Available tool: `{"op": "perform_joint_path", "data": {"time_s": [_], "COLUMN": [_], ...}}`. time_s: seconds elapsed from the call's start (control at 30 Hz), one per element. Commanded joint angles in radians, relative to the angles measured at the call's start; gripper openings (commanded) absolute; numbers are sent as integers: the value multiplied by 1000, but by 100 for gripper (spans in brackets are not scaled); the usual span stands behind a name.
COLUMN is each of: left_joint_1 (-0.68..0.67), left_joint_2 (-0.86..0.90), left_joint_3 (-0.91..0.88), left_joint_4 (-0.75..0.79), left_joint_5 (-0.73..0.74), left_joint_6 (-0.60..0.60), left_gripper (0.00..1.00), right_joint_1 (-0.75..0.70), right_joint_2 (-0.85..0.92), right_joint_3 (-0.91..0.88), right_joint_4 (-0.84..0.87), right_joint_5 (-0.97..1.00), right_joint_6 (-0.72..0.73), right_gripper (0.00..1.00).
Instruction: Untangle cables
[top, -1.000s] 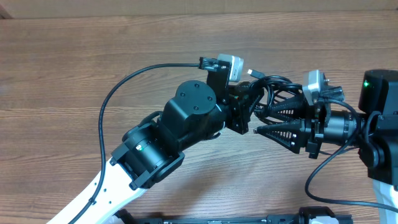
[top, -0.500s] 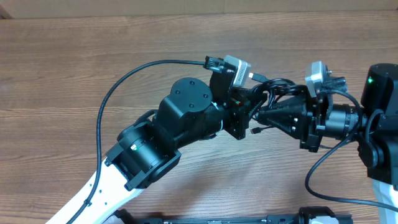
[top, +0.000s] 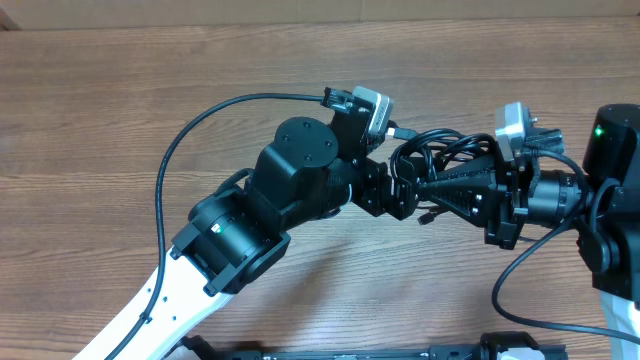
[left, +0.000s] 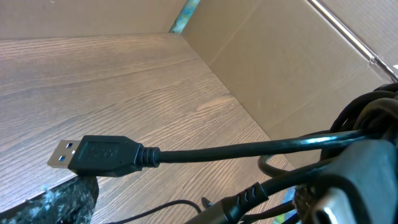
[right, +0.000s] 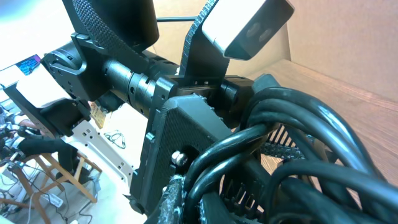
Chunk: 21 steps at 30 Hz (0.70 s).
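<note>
cables (top: 445, 145): black bunch between my two grippers. right gripper (top: 428, 190): fingers pressed together among them. left gripper (top: 396, 196): spread open.

No legible text, no brands, numbers or signs readable

left gripper (top: 402, 196) tips hidden under cables (top: 445, 146). right gripper (top: 428, 190) tips lost in bundle. right wrist view: cables blurred, cut off at edge.
</note>
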<state>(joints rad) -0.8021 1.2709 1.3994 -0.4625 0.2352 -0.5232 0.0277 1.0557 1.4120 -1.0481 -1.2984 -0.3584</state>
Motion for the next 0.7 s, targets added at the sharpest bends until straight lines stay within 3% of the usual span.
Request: {"op": "perform_joint_path", "data": {"time_s": [0.0,0.07,0.1,0.17,0.5,0.67], "left_joint_1": [-4,29,45,63,64,64], "left_joint_2": [19,18,14,10,9,9], "left_joint_3": [-3,-3,-3,-3,-3,-3], "left_joint_4": [33,29,28,26,10,10], "left_joint_5": [45,50,67,86,200,105], "left_joint_6": [-1,-8,-7,-7,180,134], "left_gripper": [100,100,88,4,4,4], "right_joint_1": [18,18,18,18,18,18], "right_joint_2": [-4,-4,-4,-4,-4,-4], "right_joint_3": [21,21,21,21,21,21], "right_joint_4": [-5,-24,-33,-38,-51,-226], "right_joint_5": [-43,15,30,34,146,134], "right_joint_6": [-20,-19,-19,-19,-10,-355], "right_gripper": [4,4,4,4,4,4]}}
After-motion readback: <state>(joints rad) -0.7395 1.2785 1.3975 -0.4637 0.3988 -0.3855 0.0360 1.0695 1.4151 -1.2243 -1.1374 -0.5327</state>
